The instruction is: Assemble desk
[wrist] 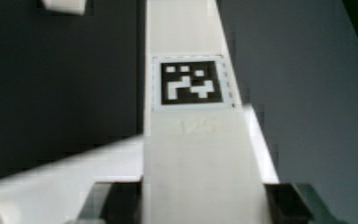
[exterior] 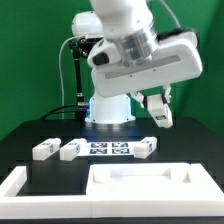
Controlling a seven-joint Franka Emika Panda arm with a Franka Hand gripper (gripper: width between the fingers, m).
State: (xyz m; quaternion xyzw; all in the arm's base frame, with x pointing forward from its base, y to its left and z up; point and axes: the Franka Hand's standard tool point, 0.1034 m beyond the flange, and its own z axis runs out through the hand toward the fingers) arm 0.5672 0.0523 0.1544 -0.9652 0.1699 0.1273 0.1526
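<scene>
My gripper (exterior: 160,106) hangs in the air at the exterior view's right, shut on a white desk leg (exterior: 161,117) that carries a marker. In the wrist view the leg (wrist: 197,130) runs long between my two dark fingers (wrist: 115,203), its marker facing the camera. The desk slab (exterior: 140,176), white with a raised rim, lies at the front of the black table, below the gripper and nearer the camera. Three more legs lie in a row behind it: two at the left (exterior: 45,150) (exterior: 71,150) and one right of the middle (exterior: 143,148).
The marker board (exterior: 105,150) lies flat between the legs on the table. The white frame (exterior: 20,185) borders the table at the front left. The robot's base (exterior: 108,108) stands behind the row. A small white part (wrist: 59,5) shows at the wrist view's edge.
</scene>
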